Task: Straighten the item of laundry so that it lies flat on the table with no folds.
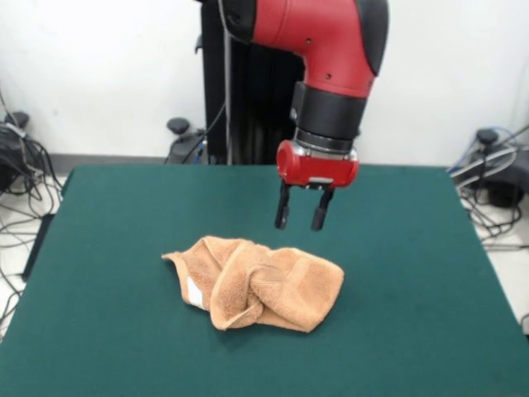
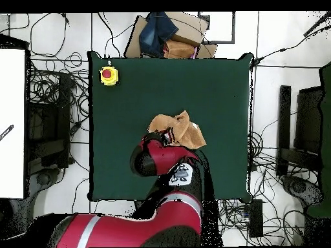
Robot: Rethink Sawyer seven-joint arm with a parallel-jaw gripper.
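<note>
The tan-orange towel (image 1: 256, 282) lies crumpled and folded over itself near the middle of the dark green table (image 1: 413, 273). Its small white label (image 1: 195, 293) shows at its left side. My gripper (image 1: 299, 217) hangs above the table just behind the towel's right part, with its two black fingers (image 1: 283, 211) apart and empty. In the overhead view the towel (image 2: 184, 128) lies on the table (image 2: 220, 84), and the arm's red head covers its lower left edge; the gripper itself is hidden under the arm there.
A yellow box with a red button (image 2: 108, 75) sits at the table's corner in the overhead view. Cables and stands lie on the floor around the table. A cardboard box with dark cloth (image 2: 169, 35) stands past the table's edge opposite the arm.
</note>
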